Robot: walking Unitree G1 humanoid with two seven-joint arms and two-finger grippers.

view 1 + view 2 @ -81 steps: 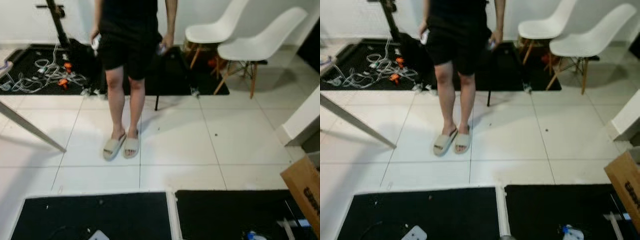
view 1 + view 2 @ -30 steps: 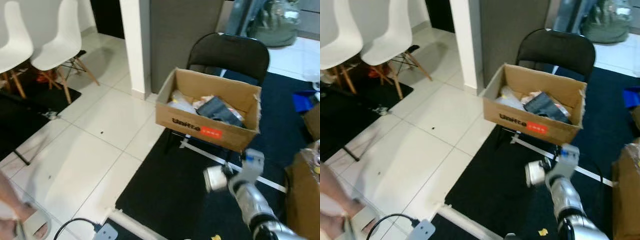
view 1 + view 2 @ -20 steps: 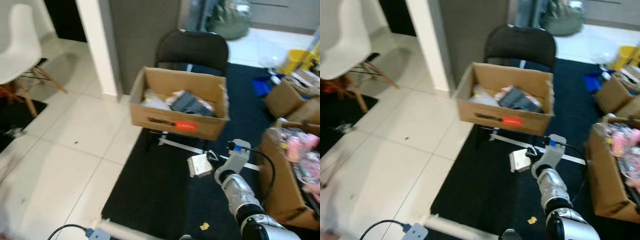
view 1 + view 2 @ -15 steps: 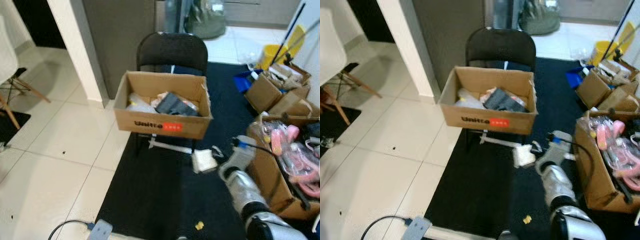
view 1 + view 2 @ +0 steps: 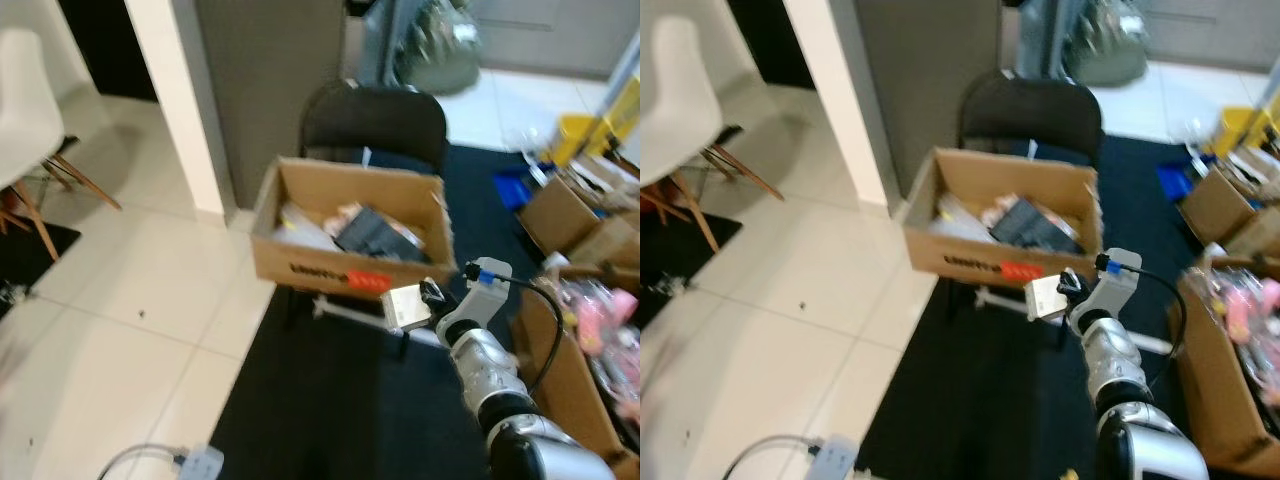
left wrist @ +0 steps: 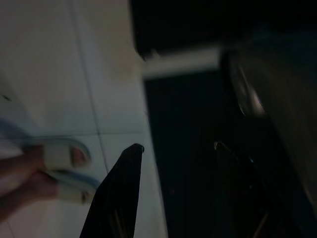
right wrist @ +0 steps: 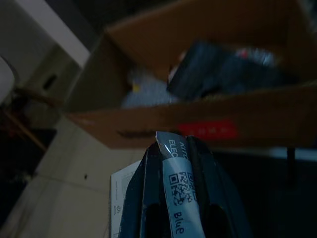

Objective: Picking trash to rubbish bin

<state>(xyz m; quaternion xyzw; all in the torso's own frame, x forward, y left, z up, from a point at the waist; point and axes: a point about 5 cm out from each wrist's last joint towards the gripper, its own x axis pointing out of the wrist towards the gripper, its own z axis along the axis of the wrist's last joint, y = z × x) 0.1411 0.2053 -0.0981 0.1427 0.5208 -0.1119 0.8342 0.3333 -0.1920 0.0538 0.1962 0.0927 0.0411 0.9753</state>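
While the head views tilt down, one open cardboard box (image 5: 352,232) — the rubbish bin, part-filled with crumpled trash — sits on a black chair (image 5: 375,118). Just in front of it, the right hand (image 5: 428,297) grips one pale, flat packet (image 5: 403,306), held level with the box's front wall. More cardboard boxes (image 5: 560,210) crowd the robot's right; one white chair (image 5: 685,110) stands on pale tiles to its left.

From the right wrist, black fingers (image 7: 143,198) pinch the labelled packet below the box's rim.

From the left wrist — very dark — one black finger (image 6: 116,198) hangs over tiles beside a person's sandalled foot (image 6: 47,161); whether that hand is open, I cannot tell.
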